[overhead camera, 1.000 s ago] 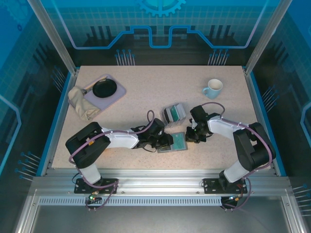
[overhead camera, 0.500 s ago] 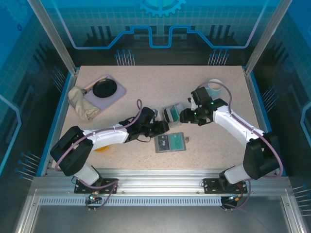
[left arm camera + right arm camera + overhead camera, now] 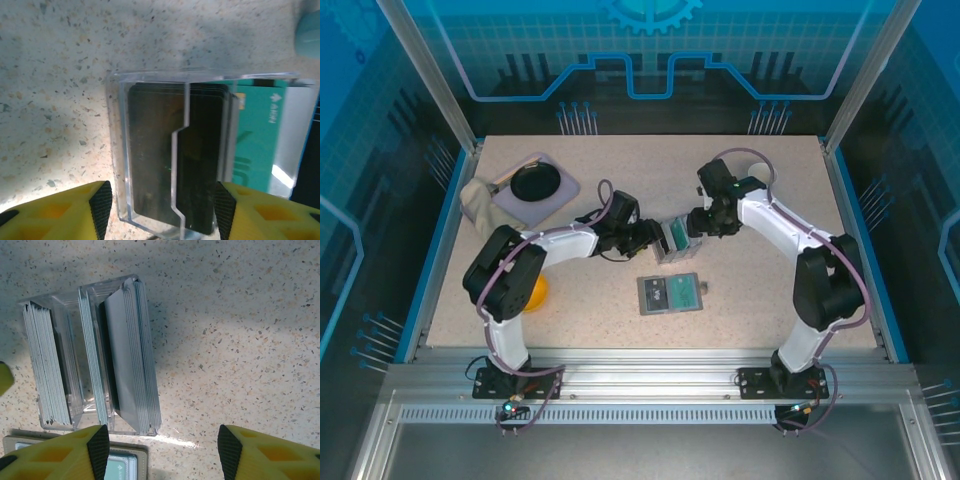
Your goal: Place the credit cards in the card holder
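Observation:
The card holder [image 3: 658, 296] lies open and flat on the table, a teal credit card [image 3: 687, 292] in its right half; its grey corner [image 3: 134, 456] shows in the right wrist view. More credit cards stand in three stacks [image 3: 132, 355] inside a clear slotted box [image 3: 675, 238]. A teal card [image 3: 255, 135] shows at the box's far side. My left gripper [image 3: 162, 210] is open, its pads on either side of the box's near end. My right gripper [image 3: 162, 452] is open over bare table just beside the box, holding nothing.
At the back left, a lilac tray [image 3: 563, 196] carries a black bowl [image 3: 535, 182], with a beige cloth [image 3: 485, 212] beside it. An orange object [image 3: 539, 293] lies under the left arm. Blue rails edge the table.
Both arms have left the card holder and moved back to the clear box, one on each side. Both grippers have opened wider. A teal card stays in the holder.

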Available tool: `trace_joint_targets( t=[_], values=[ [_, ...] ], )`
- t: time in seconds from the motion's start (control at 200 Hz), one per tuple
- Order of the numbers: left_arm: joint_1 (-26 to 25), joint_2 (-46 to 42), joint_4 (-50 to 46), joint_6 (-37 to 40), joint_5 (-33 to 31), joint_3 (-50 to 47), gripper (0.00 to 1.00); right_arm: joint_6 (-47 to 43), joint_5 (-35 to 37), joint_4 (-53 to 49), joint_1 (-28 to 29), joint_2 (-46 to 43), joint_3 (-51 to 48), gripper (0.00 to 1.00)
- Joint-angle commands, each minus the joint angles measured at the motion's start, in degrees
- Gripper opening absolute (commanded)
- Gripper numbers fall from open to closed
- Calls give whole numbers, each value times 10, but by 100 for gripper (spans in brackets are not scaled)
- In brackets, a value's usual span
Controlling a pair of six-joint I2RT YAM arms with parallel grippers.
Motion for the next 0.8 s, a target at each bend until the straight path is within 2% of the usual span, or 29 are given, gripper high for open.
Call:
trace_joint_targets(
  t=[0.0, 0.285, 0.65, 0.795],
  values=[
    [3, 24, -8, -20, 23, 20, 59, -12, 3, -24, 1, 10, 24, 62],
    [5, 59, -12, -29, 23, 21, 56, -20, 0, -30, 3, 36, 41, 62],
    [5, 71, -42, -16, 15, 7, 50, -47, 102, -53, 28, 93, 86, 61],
    [5, 67, -48, -8, 12, 5, 49, -56, 103, -54, 24, 114, 102, 59]
  ],
)
